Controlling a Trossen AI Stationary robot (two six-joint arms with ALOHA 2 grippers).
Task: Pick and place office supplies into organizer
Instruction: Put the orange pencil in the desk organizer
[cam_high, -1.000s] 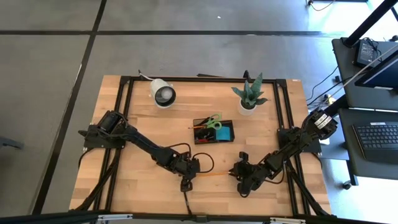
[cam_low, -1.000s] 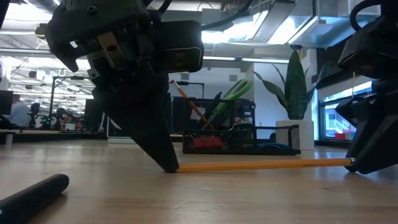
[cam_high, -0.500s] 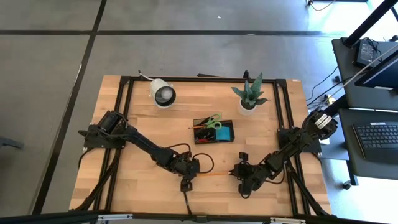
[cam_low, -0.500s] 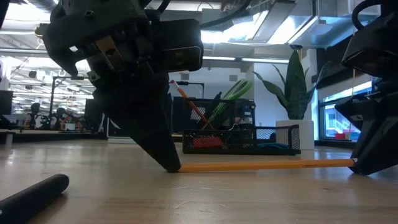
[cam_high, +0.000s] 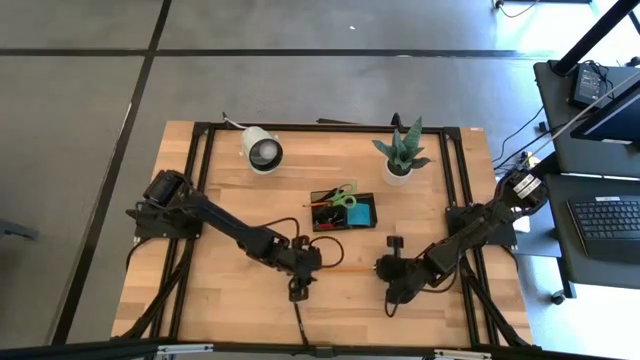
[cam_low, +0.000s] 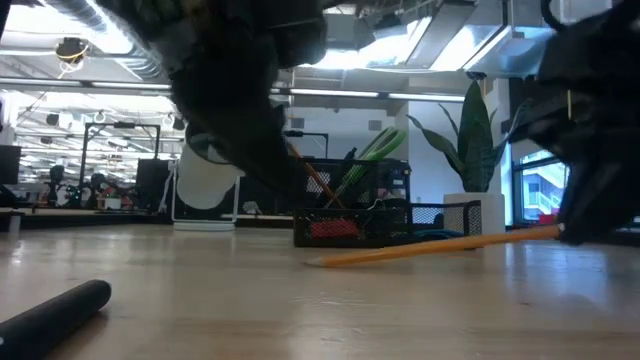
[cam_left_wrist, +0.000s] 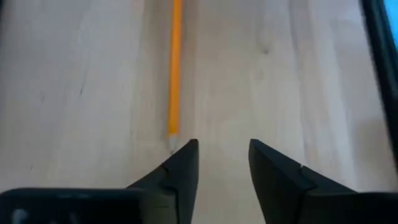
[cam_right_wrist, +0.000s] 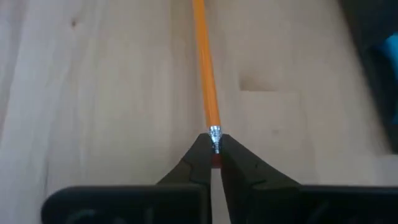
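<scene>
An orange pencil (cam_high: 348, 270) lies between my two grippers, in front of the black organizer (cam_high: 345, 212). The organizer holds green-handled scissors (cam_high: 343, 195) and a blue pad (cam_high: 362, 213). My right gripper (cam_right_wrist: 214, 152) is shut on the pencil's eraser end. My left gripper (cam_left_wrist: 222, 149) is open and hangs above the wood, with the pencil's sharpened tip (cam_left_wrist: 172, 138) just beside one finger and not between the two. In the low view the pencil (cam_low: 430, 247) slopes, its tip (cam_low: 312, 262) down on the table. My right gripper pinches the pencil's metal ferrule and eraser end (cam_right_wrist: 214, 132) between its two fingertips. The fingers slant down from the table's right side and lie along the pencil. That end is lifted clear, while the sharpened end rests on the table.
A black pen (cam_low: 55, 312) lies near the table's front edge, close to the low camera. A potted plant (cam_high: 400, 155) and a white round lamp-like object (cam_high: 263, 150) stand at the back. Bare wood lies around the pencil.
My left gripper has opened, let go of the pencil's sharpened end and risen off the table. My right gripper has gone up with the eraser end, so the pencil now slopes with its tip staying on the wood.
</scene>
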